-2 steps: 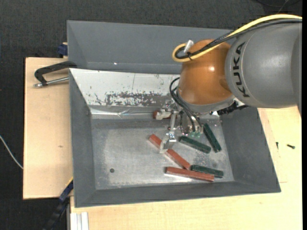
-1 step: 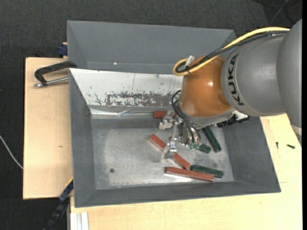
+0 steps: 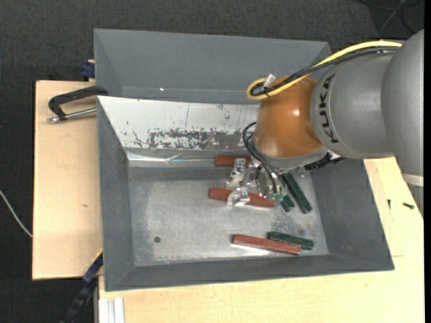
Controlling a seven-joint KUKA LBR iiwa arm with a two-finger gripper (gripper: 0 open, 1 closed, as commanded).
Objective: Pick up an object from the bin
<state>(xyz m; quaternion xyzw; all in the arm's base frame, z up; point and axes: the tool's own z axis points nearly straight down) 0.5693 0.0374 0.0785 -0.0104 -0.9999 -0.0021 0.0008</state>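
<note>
My gripper (image 3: 240, 186) is low in the middle of the bin, its metal fingers reaching down among flat sticks. A red-brown stick (image 3: 219, 194) lies right at the fingertips, running left to right under them. Another red-brown stick (image 3: 226, 161) lies just behind the gripper, near the back wall. A dark green stick (image 3: 296, 195) slants down to the right of the gripper. I cannot see how far apart the fingertips stand or whether anything is between them.
Near the front wall lie a long red-brown stick (image 3: 266, 244) and a dark green stick (image 3: 291, 238) side by side. The arm, with its orange cover and cables, overhangs the bin's right back part. The bin's left half is bare floor.
</note>
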